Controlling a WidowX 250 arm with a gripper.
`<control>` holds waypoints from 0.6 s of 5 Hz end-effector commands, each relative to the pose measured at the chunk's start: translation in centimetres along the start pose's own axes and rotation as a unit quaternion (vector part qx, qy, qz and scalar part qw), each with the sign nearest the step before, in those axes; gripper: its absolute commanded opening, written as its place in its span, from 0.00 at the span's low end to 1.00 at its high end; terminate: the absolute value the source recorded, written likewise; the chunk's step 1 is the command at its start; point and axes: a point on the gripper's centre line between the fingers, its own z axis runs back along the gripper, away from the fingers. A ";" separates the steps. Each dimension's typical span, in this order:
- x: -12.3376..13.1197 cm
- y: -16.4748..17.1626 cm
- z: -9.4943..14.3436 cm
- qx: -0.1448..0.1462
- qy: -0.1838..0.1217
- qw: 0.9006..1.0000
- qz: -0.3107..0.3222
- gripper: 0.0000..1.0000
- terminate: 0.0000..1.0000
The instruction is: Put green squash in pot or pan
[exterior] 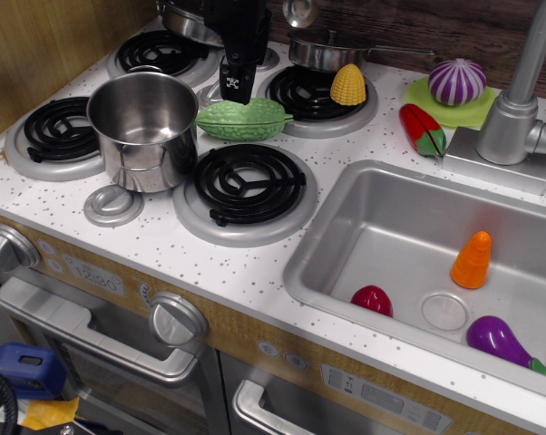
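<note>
The green squash (243,120) is seen lying on the stovetop between the burners, just beside the empty steel pot (144,129). The gripper (234,89) is poised just above it, nothing held; whether its fingers are parted cannot be told. Grasping, lifting and placing are judged outstanding.

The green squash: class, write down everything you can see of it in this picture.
The green squash is a light-green oblong toy, apparently plastic, with bumpy, ridged skin and tapered ends. It lies on its side on the white speckled stovetop, among the burners, its left end at or touching the rim of the steel pot. The black tool hangs right above its left half; whether they touch cannot be told. It is not in the pot.
</note>
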 end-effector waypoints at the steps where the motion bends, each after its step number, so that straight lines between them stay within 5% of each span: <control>1: 0.0 0.0 0.0 0.000 0.000 1.000 0.000 1.00 0.00; 3: 0.3 -0.1 -2.0 -0.005 0.030 0.999 0.013 1.00 0.00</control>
